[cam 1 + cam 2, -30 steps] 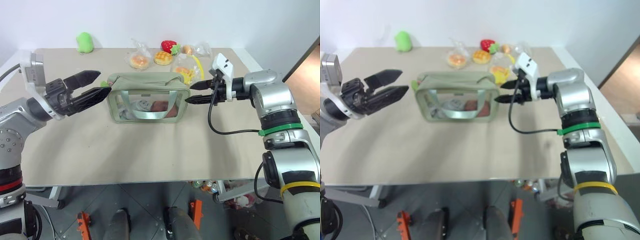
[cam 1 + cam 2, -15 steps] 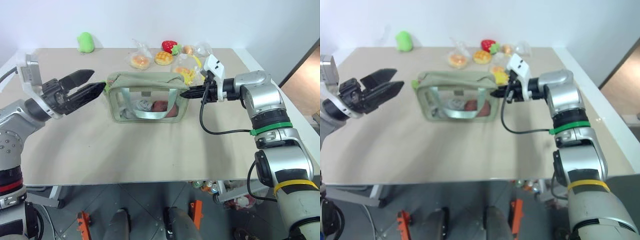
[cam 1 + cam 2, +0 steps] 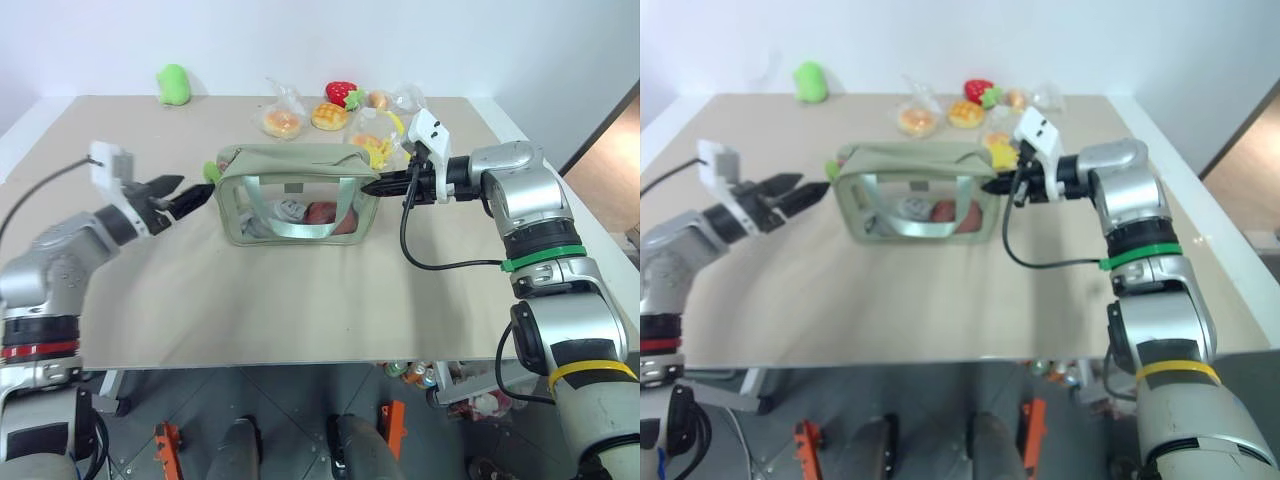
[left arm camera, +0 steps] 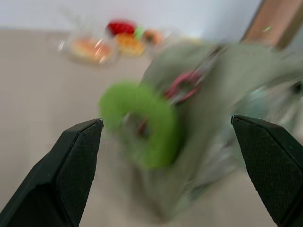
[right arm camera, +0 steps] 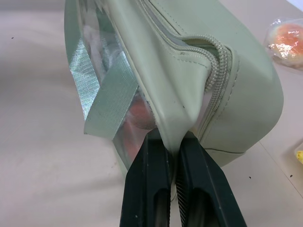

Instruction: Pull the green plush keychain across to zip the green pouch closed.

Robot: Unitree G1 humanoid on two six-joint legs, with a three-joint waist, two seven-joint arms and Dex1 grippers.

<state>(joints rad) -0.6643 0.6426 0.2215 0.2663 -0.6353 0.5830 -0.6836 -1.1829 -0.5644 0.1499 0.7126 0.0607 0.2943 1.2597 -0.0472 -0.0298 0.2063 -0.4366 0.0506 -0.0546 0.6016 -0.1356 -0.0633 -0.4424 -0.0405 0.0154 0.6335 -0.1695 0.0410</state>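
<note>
**Two grippers, one anchor: bring the open one onto the plush**

Your right gripper [image 5: 174, 142] is pinched shut on the end seam of the green pouch [image 3: 296, 160], which stands mid-table. Your left gripper [image 3: 186, 193] is spread wide with nothing in it, just beside the green plush keychain [image 4: 142, 124] at the pouch's opposite end. Centre the plush between the fingers before closing, then pull along the zipper line toward the anchored end, keeping the right hold firm.

Keychain [image 3: 211, 171] at pouch's [image 3: 297, 195] left end, hanging from zipper pull.
</note>
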